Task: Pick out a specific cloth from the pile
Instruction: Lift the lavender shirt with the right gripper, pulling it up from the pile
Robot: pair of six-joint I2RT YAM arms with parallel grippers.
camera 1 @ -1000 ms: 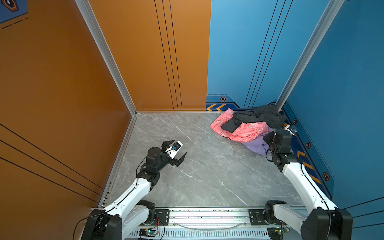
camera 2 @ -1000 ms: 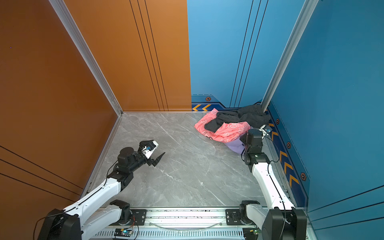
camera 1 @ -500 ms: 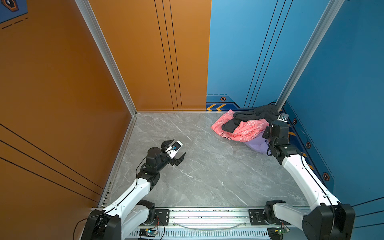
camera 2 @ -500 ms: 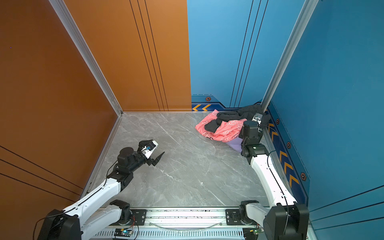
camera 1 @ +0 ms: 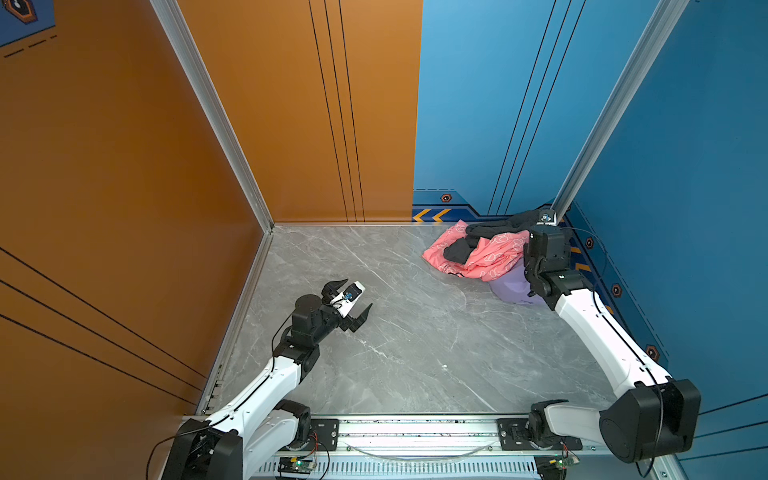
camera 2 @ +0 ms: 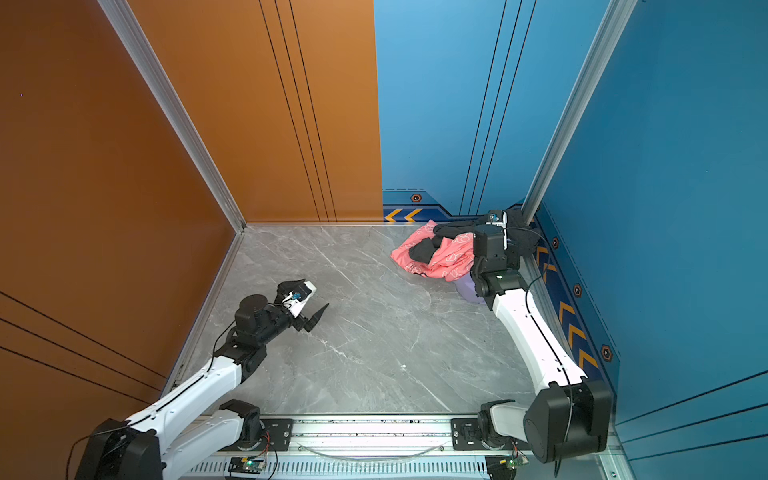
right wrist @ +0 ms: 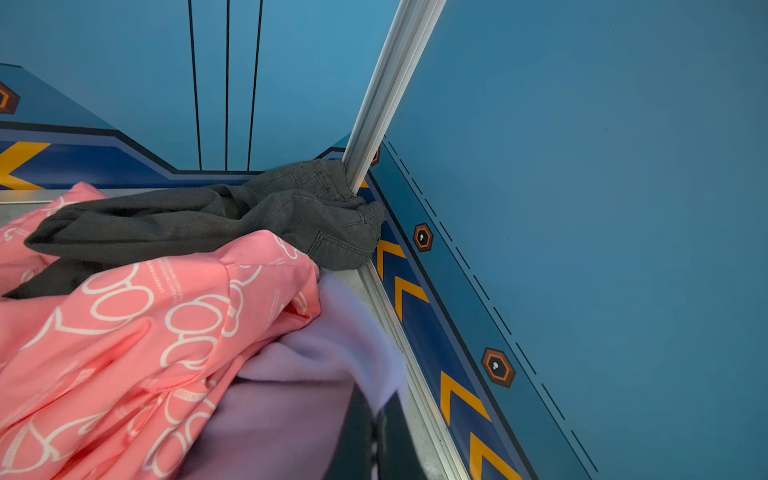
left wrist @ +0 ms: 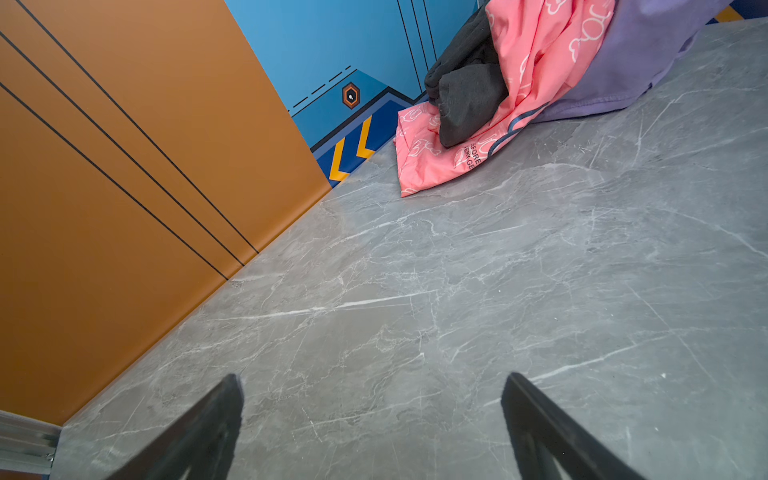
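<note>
Pinching lavender cloth point(camera 1: 512, 286) at pile point(camera 1: 486, 255), far-right corner.
Right gripper point(right wrist: 372, 409) clamps it; left gripper point(camera 1: 358, 293) spread. Grey marble floor point(camera 1: 415, 340), orange wall point(camera 1: 124, 166), blue wall point(camera 1: 685, 166). Pink garment point(left wrist: 436, 162) lettering unreadable.

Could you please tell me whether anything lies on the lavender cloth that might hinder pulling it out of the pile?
Yes. The pink cloth drapes over part of the lavender cloth, and the dark grey cloth lies on the pink one. Nothing separates the right gripper from the lavender fabric; it appears shut on it.
</note>
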